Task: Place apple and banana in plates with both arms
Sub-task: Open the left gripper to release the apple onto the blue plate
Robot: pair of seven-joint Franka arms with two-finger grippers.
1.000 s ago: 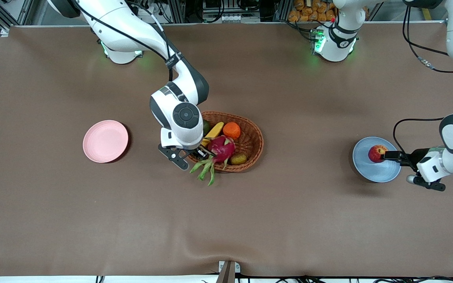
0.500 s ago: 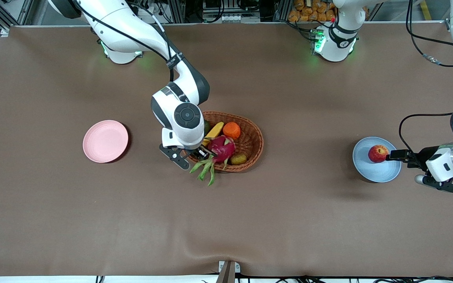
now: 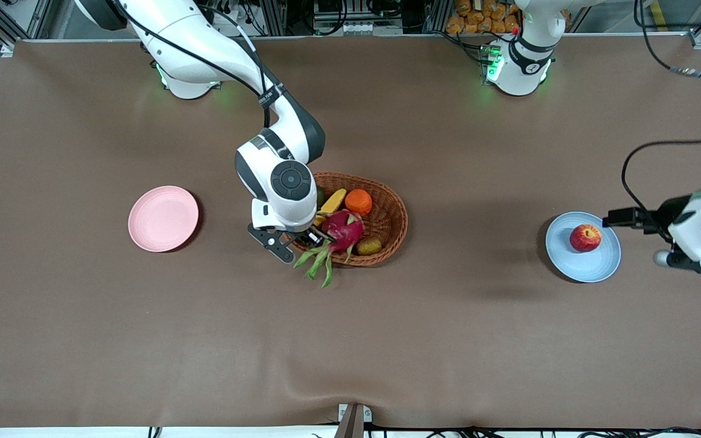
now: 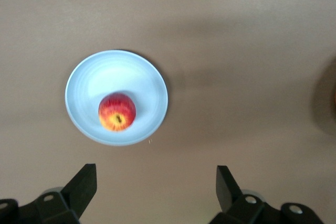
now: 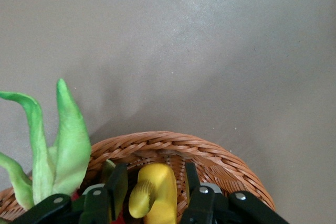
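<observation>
**Q:** Over on the counter (image 3: 83, 340), where's everything sitting?

**Me:** Toward my left arm's end there's a round shallow light blue plate (image 3: 606, 261), and the small red apple with yellowish patches (image 3: 585, 238) is resting in it, a bit off centre, stem dimple showing in my left wrist view (image 4: 117, 112). My left pincer (image 3: 615, 217) is rising high above the counter, just off that blue plate, spread wide with nothing between the fingers (image 4: 83, 183), clear of the apple.

**Q:** And the other side of the job?

**Me:** My right pincer (image 3: 308, 234) is down in the oval brown wicker basket (image 3: 390, 210) in the middle of the counter. From my right wrist view it's half open and closing around the brownish end of the long yellow banana (image 5: 154, 190), a finger (image 5: 116, 186) on each side, but it doesn't have hold of the fruit yet. The banana's (image 3: 333, 200) other end pokes out from under my wrist, lying in the basket (image 5: 173, 145) beside a plain round orange fruit (image 3: 358, 201). A magenta dragon fruit with green leafy tips (image 3: 343, 229) sits nearer the camera, its leaves (image 5: 65, 145) spilling over the rim.

**Q:** The second plate?

**Me:** Round pale pink plate (image 3: 163, 218), toward my right arm's end, well apart from the basket.
</observation>
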